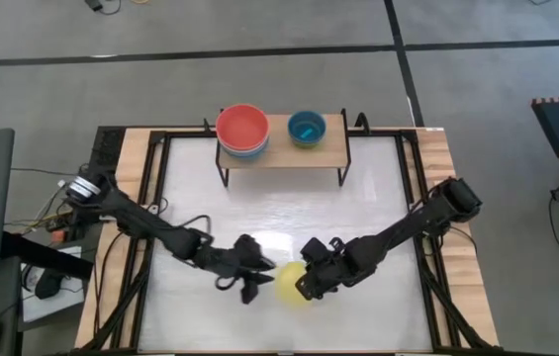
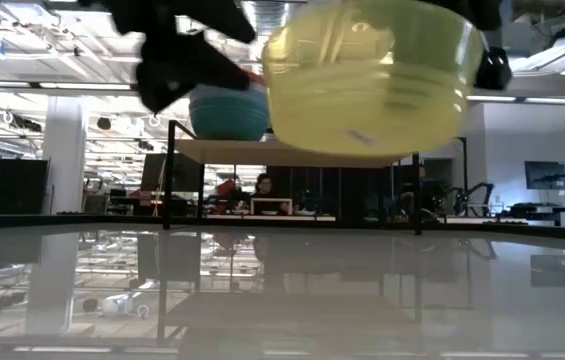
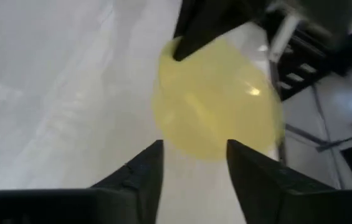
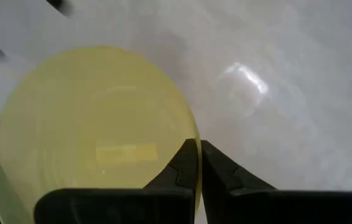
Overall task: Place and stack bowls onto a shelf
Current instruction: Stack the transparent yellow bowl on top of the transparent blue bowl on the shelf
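Observation:
A yellow bowl (image 1: 290, 284) hangs above the near middle of the table, its opening up, with my right gripper (image 4: 199, 163) shut on its rim. My left gripper (image 1: 259, 278) stands open just left of the bowl; in its wrist view its fingers (image 3: 152, 167) sit short of the bowl (image 3: 216, 106) and touch nothing. The shelf (image 1: 284, 155) stands at the table's far side. On it, a red bowl (image 1: 242, 125) sits stacked on a blue one (image 1: 244, 150) at the left, and a teal bowl (image 1: 307, 129) rests on its base right of the middle. My right gripper pinches the yellow bowl's rim (image 4: 190, 133) on the bowl's right side, one finger (image 4: 182, 167) inside the bowl and the other outside. The fingers slant down from the table's right. The bowl (image 2: 367, 80) is lifted clear of the table, nearly upright.
The shelf's right end (image 1: 333, 133) shows bare wood. Black frame rails (image 1: 155, 198) run along the table's sides. In the low view the shelf's black legs (image 2: 170, 180) stand behind the raised bowl, with the room beyond.

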